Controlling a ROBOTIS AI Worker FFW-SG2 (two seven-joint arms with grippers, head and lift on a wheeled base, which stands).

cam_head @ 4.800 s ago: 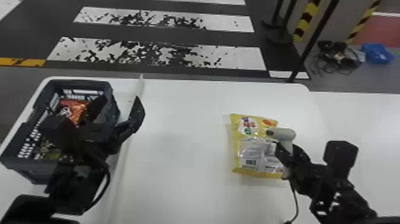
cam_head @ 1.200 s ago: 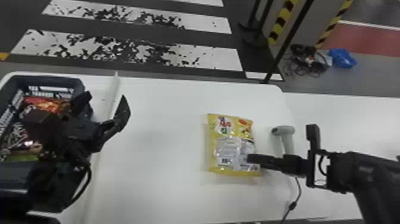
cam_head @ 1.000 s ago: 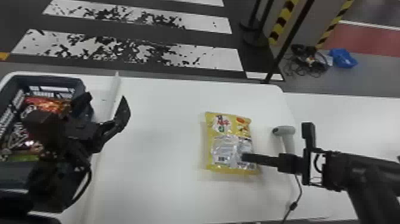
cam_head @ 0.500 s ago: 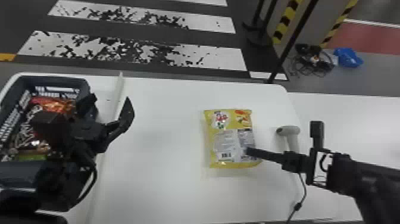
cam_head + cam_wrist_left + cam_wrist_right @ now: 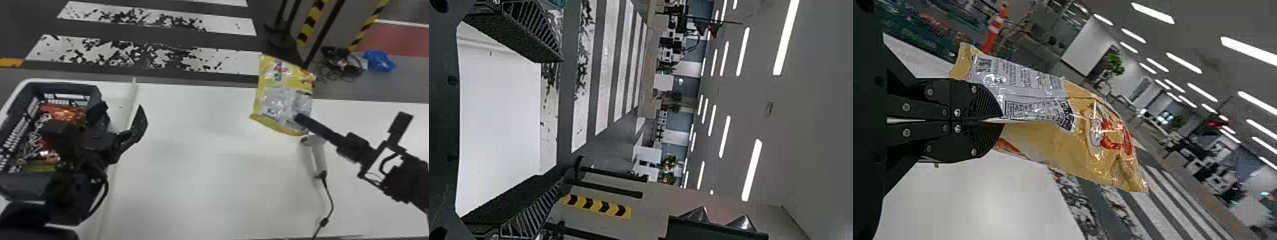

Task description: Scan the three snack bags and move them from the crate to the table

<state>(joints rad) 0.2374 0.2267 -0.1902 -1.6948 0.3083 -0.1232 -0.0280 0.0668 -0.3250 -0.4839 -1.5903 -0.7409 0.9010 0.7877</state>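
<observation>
Nearest, the counter (image 5: 207, 191) runs bare in front; scanner cable (image 5: 330, 198) trails up to the handheld scanner (image 5: 317, 150), which lies on it, R side. L fingers (image 5: 556, 117) are spread w/ nothing btwn them, arm parked over the crate (image 5: 22, 185). In there: orange-red snack bag (image 5: 63, 113) & a greenish pack (image 5: 38, 167), both prob. same sort of lt., crinkly, slick film. R fingers (image 5: 1002, 122) are clenched on the yellow snack bag (image 5: 1068, 145), held up above the counter just beyond the scanner, silvery label panel facing the robot's head. Grip is on the label side, toward the bag's lower end, film gathered btwn the pads; rest of bag sticks out past the tips. Should handle v. light, soft, a bit springy if air-filled, contents easily crushed, so min. squeeze req'd. Film looks glossy, so may slip or twist about that one pinch, esp. if swung fast. If regripping, take a flat seam end or loose fold, not the puffed middle; keep pads off the label's code so it can be read. Far end is unsupported & prob. sags or flops, so lower slowly & let the bag settle flat b/f letting go.
</observation>
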